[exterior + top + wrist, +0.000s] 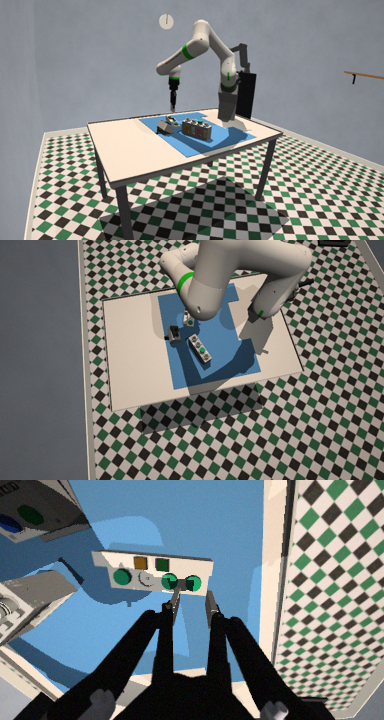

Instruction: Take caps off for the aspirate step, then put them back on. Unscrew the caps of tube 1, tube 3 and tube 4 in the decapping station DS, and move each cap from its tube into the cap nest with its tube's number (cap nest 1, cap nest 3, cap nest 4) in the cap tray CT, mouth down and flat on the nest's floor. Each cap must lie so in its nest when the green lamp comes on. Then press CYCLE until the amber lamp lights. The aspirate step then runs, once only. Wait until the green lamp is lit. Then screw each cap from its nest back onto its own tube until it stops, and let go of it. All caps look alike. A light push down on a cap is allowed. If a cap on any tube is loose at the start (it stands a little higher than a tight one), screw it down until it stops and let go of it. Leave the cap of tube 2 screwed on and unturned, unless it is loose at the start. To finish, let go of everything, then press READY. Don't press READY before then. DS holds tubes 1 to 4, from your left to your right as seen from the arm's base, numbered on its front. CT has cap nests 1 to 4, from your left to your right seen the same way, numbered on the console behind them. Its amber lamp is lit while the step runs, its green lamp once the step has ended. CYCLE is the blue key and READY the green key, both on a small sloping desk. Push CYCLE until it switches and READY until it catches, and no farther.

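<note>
My gripper (pixel 193 596) (pixel 171 108) hangs some way above the cap tray (pixel 102 561) (pixel 171 119) (pixel 186 316), fingers partly apart with nothing between them. In the wrist view three green caps (pixel 121 577) (pixel 167 580) (pixel 194 584) lie in nests of the tray and one nest (pixel 146 578) is empty. My fingertips frame the cap at the right end. The decapping station (pixel 200 349) (pixel 196 131) holds four tubes; one carries a green cap (pixel 202 349) (pixel 200 121), the other three are open. In the top view the arm hides my gripper.
The sloping key desk (pixel 173 334) (pixel 164 127) (pixel 47 502) stands beside the tray, with the green key (pixel 30 514) and the blue key (pixel 7 523). An amber square (pixel 140 562) and a green square (pixel 161 564) sit on the tray's console. All stands on a blue mat (pixel 223 333).
</note>
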### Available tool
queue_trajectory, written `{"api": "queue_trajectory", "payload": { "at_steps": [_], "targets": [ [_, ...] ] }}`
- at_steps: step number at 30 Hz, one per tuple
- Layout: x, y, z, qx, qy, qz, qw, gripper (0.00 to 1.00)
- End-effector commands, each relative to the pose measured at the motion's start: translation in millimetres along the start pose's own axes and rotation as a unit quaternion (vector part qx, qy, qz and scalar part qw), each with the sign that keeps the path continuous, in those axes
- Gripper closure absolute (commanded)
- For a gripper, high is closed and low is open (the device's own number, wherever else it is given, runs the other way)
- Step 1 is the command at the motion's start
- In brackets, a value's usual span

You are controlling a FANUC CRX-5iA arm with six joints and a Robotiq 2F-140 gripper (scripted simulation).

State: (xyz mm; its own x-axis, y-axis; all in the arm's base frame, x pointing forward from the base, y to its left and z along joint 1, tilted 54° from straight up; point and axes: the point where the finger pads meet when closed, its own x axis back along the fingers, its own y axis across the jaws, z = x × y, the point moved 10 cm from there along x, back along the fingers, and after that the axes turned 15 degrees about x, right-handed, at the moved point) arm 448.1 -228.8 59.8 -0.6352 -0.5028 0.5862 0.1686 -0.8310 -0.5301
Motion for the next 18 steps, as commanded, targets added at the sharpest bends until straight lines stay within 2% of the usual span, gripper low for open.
{"api": "queue_trajectory", "payload": {
  "at_steps": [1, 3, 5, 13, 18],
  "targets": [
    [23.3, 0, 0, 0.000, 0.000, 0.000, 1.000, 0.71],
    [33.3, 0, 0, 0.000, 0.000, 0.000, 1.000, 0.71],
    [33.3, 0, 0, 0.000, 0.000, 0.000, 1.000, 0.71],
    [71.3, 0, 0, 0.000, 0.000, 0.000, 1.000, 0.71],
    [71.3, 0, 0, 0.000, 0.000, 0.000, 1.000, 0.71]
  ]
}}
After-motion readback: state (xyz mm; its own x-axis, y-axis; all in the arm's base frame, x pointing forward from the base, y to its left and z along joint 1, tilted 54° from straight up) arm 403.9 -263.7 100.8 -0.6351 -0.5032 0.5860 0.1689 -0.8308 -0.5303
